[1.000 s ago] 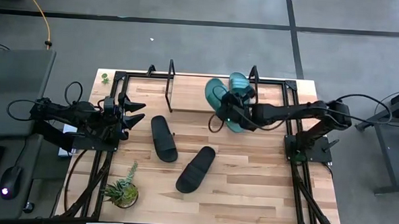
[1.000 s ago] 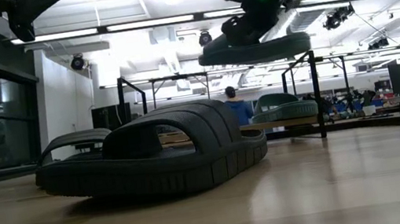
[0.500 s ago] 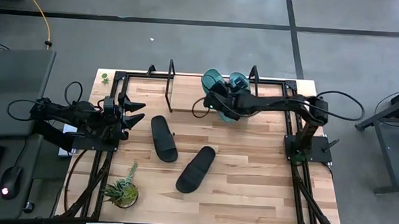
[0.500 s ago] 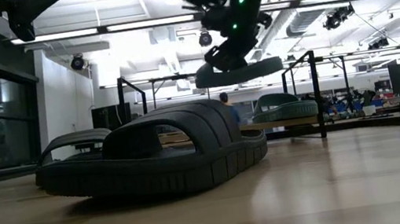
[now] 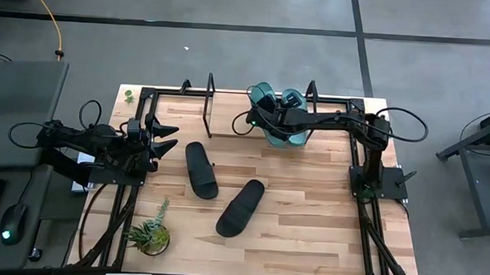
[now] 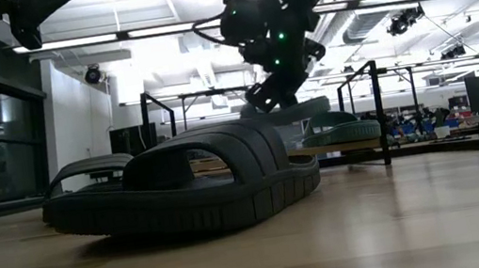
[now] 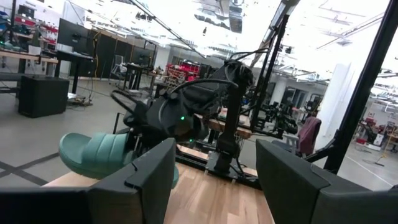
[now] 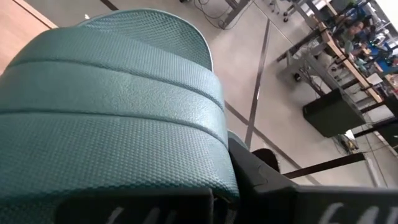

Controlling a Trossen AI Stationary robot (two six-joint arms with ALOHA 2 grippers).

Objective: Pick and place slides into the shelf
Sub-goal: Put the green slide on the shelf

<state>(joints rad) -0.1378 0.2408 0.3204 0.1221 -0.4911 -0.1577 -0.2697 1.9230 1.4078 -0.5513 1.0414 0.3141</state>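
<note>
The teal slide (image 5: pixel 263 113) in my right gripper (image 5: pixel 266 120) hangs over the shelf (image 5: pixel 233 120), just beside the teal one already there (image 5: pixel 294 102). I should lower it level, sole flat on the board, clear of its mate and the wire bracket (image 5: pixel 208 98), and only then let go. My right arm reaches long across the table's far side, fingers clamped on the strap. My left gripper (image 5: pixel 164 139) waits spread at the left edge; two black slides (image 5: pixel 200 169) lie mid-table.
</note>
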